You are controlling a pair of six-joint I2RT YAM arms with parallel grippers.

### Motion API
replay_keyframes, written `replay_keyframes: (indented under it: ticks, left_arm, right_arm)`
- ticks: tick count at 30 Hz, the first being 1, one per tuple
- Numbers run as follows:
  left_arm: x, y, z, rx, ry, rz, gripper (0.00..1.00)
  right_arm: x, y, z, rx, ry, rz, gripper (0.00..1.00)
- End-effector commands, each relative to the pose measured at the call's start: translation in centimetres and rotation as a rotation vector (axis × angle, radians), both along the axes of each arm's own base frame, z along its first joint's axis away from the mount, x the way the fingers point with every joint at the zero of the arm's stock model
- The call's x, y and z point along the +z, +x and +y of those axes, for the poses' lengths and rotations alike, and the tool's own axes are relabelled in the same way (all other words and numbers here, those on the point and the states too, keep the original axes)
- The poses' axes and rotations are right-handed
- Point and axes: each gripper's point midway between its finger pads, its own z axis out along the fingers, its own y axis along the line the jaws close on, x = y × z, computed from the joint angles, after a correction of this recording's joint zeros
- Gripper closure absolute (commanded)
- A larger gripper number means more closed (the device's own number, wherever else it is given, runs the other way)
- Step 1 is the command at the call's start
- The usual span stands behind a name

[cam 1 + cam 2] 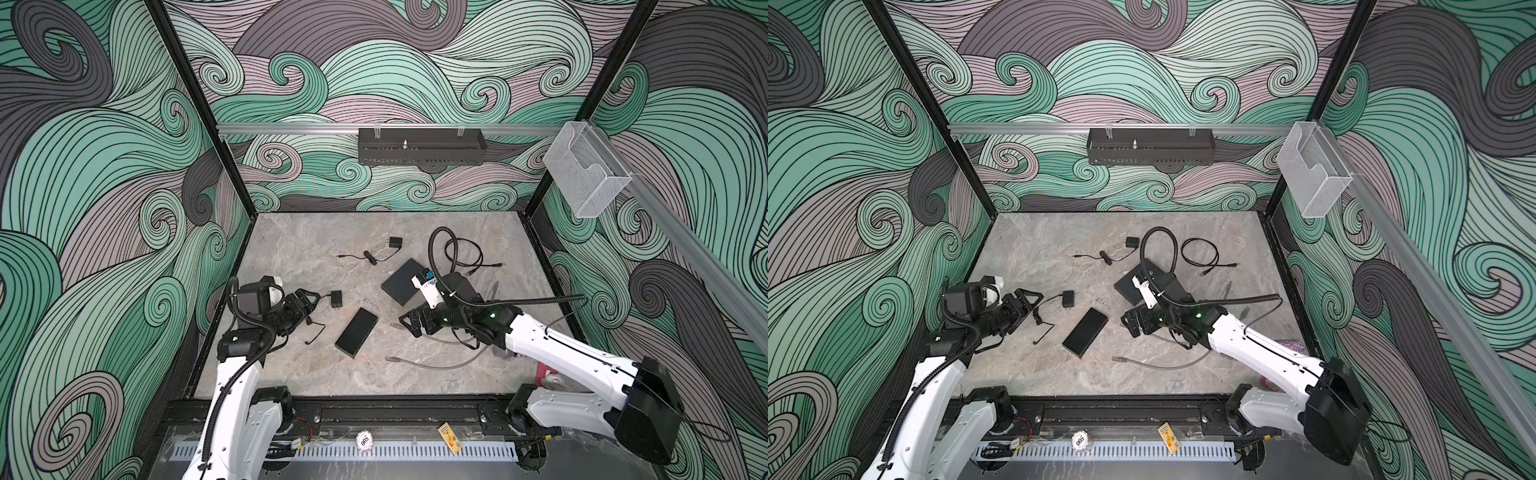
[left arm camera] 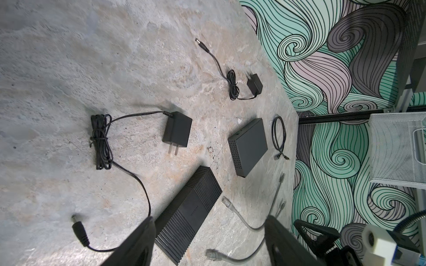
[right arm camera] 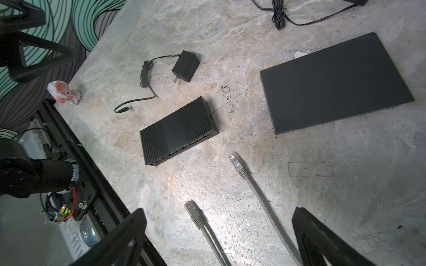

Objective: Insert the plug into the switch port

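Tabletop (image 1: 291, 249): grey stone look, gear scattered.

Flat black box (image 3: 334, 85): right of middle. Half under the right arm in both top views. The right wrist view shows its whole lid.

Switch (image 1: 356, 332): ribbed black slab lying flat mid-tabletop, long axis diagonal from near-left to far-right. The top views give only its lid. The right wrist view alone shows the port row (image 3: 184, 147), along the long side that faces the right gripper (image 3: 219, 210).

Grey cable (image 1: 440, 365): loose on the tabletop right of the switch. Far plug (image 3: 235, 160) and near plug (image 3: 192, 208) both lie apart from the switch, tips pointing leftward toward it.

Right gripper: released, fingers wide, hovering over the grey cable, holding nothing.

Left gripper (image 2: 209, 221): fingers apart, nothing clamped, near the bundled cord of the power adapter (image 2: 177, 129).

Round plug (image 2: 80, 230) of that cord: lies left of the switch.
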Motion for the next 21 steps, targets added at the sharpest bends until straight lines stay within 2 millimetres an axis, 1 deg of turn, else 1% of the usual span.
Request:
replay_keyframes:
  ticks: [1,2,3,7,9,11,13,14,15,17,21]
  left_arm:
    - [1.6,2.4,0.3,0.017,-0.016,-0.063,0.22]
    - [1.7,3.0,0.7,0.028,0.001,-0.059,0.21]
    - [1.8,3.6,1.0,0.037,0.022,-0.052,0.2]
    - [2.4,6.1,2.1,0.047,0.082,-0.034,0.19]
    - [2.0,7.1,2.0,0.008,0.104,0.017,0.19]
    - [1.2,8.3,1.7,-0.019,0.083,0.049,0.17]
    - [-0.1,9.1,1.5,-0.026,0.058,0.09,0.13]
    - [-0.7,9.4,1.3,-0.03,0.041,0.097,0.1]
    - [-1.1,9.7,1.2,-0.027,0.029,0.109,0.02]
    - [-1.9,10.0,1.2,-0.026,0.026,0.129,0.02]
    - [-2.6,10.4,1.2,-0.035,0.032,0.146,0.02]
  right_arm:
    - [0.0,1.6,-2.0,-0.039,-0.095,-0.093,0.0]
    - [-0.5,2.2,-2.8,-0.075,-0.105,-0.084,0.01]
    - [-0.4,3.1,-3.1,-0.11,-0.07,-0.074,0.0]
    - [-2.1,5.4,-3.7,-0.208,0.122,0.168,0.0]
    - [-3.0,6.0,-4.0,-0.217,0.15,0.237,0.01]
    - [-3.5,6.4,-4.5,-0.232,0.154,0.248,0.01]
    - [-3.4,6.7,-4.8,-0.245,0.195,0.256,0.0]
    - [-3.3,6.8,-4.6,-0.245,0.223,0.266,0.01]
    - [-3.3,6.7,-4.4,-0.239,0.239,0.281,0.01]
    - [-3.3,6.6,-4.0,-0.219,0.247,0.293,0.0]
    - [-2.9,6.5,-4.3,-0.216,0.242,0.262,0.0]
